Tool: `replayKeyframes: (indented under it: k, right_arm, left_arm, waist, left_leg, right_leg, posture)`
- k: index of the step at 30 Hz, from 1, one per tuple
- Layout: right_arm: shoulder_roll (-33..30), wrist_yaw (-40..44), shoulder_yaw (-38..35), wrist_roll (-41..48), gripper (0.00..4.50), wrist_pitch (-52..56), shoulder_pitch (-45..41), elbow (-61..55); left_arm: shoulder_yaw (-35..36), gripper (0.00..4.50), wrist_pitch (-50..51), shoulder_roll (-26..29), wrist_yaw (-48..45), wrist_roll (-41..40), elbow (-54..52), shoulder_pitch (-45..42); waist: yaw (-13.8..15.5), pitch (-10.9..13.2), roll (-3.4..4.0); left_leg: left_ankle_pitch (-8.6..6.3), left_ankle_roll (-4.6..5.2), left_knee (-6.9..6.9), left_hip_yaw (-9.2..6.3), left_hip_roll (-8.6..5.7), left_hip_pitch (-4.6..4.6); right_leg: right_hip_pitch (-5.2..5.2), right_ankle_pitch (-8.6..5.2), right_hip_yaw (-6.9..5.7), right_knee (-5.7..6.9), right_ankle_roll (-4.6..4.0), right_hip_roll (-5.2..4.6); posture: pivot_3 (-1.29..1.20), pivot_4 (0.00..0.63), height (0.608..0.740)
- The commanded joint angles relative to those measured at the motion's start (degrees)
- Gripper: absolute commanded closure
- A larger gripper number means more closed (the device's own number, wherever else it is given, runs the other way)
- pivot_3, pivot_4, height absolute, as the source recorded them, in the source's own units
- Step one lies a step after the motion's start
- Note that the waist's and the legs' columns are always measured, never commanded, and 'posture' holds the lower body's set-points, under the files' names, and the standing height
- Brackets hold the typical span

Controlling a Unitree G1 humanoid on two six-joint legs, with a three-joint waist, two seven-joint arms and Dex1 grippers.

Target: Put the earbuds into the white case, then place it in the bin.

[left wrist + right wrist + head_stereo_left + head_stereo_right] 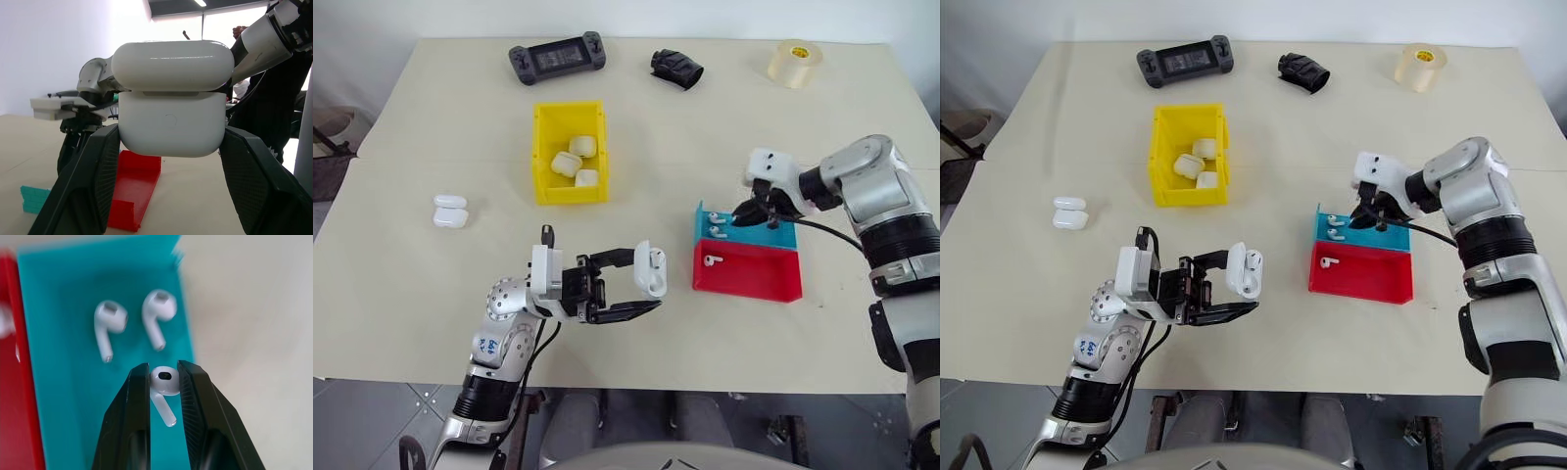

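**A:** Status?

**B:** I'm holding the small glossy white pebble-shaped earbud case (650, 271) in my left gripper (642, 288), fingers (88, 181) clamped on both its sides, lid flipped up, out in the air over the near part of the pale counter (411, 284). My right gripper (164, 382) is pinching one tiny glossy white earbud (163, 384) by its head, stem hanging free, fingers (131, 416) narrowed onto it, just above the teal plastic tray (63, 401).

**A:** So which step?

**B:** First one, I'd say: loading buds into the case. Two more white earbuds (132, 320) are lying in the teal tray, and another in the red plastic tray (749, 274) touching it on the near side.

**A:** Next move?

**B:** I'm judging it needs the bud carried across to the open case and lined up stem-down with its socket. Small target, so a slip or skewed seating is the risk.

**A:** And the bin?

**B:** The yellow tall-walled plastic bin (543, 157) is sitting further back on the counter, well apart from both grippers, with three cream rounded cases (576, 162) inside. Not reached yet.
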Motion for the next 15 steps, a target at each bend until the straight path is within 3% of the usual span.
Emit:
replayKeyframes:
  k: [1, 8, 10, 12, 15]
  right_arm:
    - [-3.26, 2.52, -9.36, 9.23, 4.05, 10.84, 0.48, -8.23]
    - [-4.63, -1.17, -27.43, 30.69, 4.05, 37.20, 13.85, -32.19]
    - [0.13, -6.62, -36.74, 39.34, 4.05, 47.17, 18.81, -41.38]
    - [9.10, -15.11, -47.72, 46.89, 4.05, 56.56, 21.30, -49.33]
    - [17.27, -23.98, -55.29, 53.26, 4.05, 62.83, 22.87, -57.02]
  left_arm:
    - [1.12, 1.76, -0.87, -0.10, 0.66, -0.97, -0.84, 0.03]
    - [2.02, 1.76, 0.37, -0.82, 0.85, -2.16, 0.83, -2.14]
    - [2.28, 1.76, 0.89, -1.22, 0.57, -2.73, 1.97, -3.44]
    - [1.99, 1.76, 1.33, -1.81, -0.28, -2.88, 3.88, -5.66]
    - [1.50, 1.76, 1.54, -2.50, -1.60, -2.59, 6.13, -8.06]
  waist:
    - [0.09, 0.00, 0.00]
    - [1.31, 0.00, -0.01]
    - [1.39, 0.00, -0.01]
    - [1.38, 0.00, -0.01]
    - [1.43, -0.02, 0.02]
  left_leg:
    - [0.00, 0.00, -0.01, 0.00, 0.02, 0.00]
    - [0.00, 0.01, -0.02, -0.02, 0.09, -0.01]
    - [0.00, 0.01, 0.02, 0.02, 0.10, 0.00]
    - [0.01, 0.00, 0.01, 0.00, 0.18, 0.00]
    - [0.03, -0.03, 0.06, 0.00, 0.18, 0.01]
  right_leg:
    - [-0.01, 0.00, 0.00, 0.00, 0.00, -0.01]
    - [0.03, 0.00, -0.02, -0.03, -0.01, -0.02]
    - [0.03, 0.00, -0.01, 0.02, -0.01, 0.00]
    - [0.03, 0.02, -0.01, 0.03, -0.03, 0.05]
    - [0.03, 0.04, 0.00, 0.11, -0.07, 0.05]
  posture:
    - [0.00, 0.150, 0.740]
    - [0.00, 0.150, 0.740]
    - [0.00, 0.150, 0.740]
    - [0.00, 0.150, 0.740]
    - [0.00, 0.150, 0.740]
